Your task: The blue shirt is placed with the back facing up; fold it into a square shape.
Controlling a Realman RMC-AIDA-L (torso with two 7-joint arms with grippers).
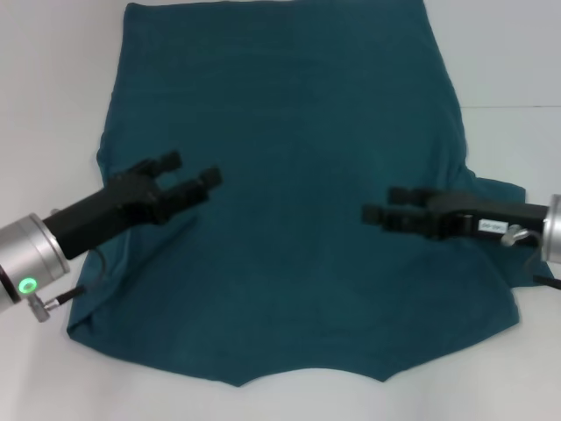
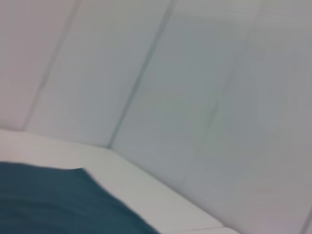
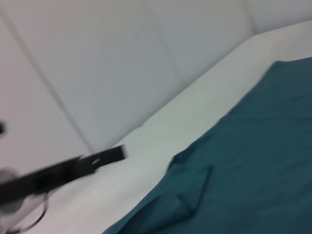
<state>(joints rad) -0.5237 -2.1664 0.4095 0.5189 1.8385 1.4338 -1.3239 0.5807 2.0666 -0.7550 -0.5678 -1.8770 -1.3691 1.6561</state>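
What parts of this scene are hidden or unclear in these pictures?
- Blue shirt, head view: far edge cut off by the picture's top; underside hidden.
- Left sleeve: partly covered by the left gripper.
- Right gripper: fingers seen edge-on, gap unclear.
- Both wrist views: blurred, showing only part of the shirt.

No text, brand or number can be read anywhere. The blue shirt shows only its plain side, with no lettering. A small white label sits on the right gripper, just beside the shirt's right edge, but its dark print is too small to make out.
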